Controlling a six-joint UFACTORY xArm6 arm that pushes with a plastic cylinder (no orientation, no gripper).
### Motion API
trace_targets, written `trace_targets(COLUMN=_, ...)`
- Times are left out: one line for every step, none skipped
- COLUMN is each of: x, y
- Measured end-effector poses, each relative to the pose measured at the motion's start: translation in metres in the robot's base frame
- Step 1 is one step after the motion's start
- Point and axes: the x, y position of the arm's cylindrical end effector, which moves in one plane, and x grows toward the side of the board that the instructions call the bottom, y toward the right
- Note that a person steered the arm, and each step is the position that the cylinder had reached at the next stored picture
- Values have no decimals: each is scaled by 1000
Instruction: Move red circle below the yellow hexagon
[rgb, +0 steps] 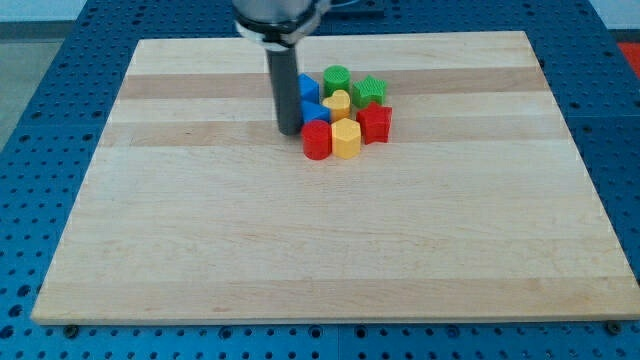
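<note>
One red circle sits just right of my tip.

The surface was pale wood with lighter and darker bands. On it sat a red circle, a yellow hexagon, a yellow heart, a red star, two green blocks and blue blocks. My tip was dark grey.

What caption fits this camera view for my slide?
My tip stands just left of the red circle, which sits left of the yellow hexagon.
</note>
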Motion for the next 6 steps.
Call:
trace_targets(x=17, y=37)
trace_targets(x=38, y=53)
trace_targets(x=45, y=28)
trace_targets(x=63, y=3)
trace_targets(x=81, y=8)
trace_targets(x=68, y=30)
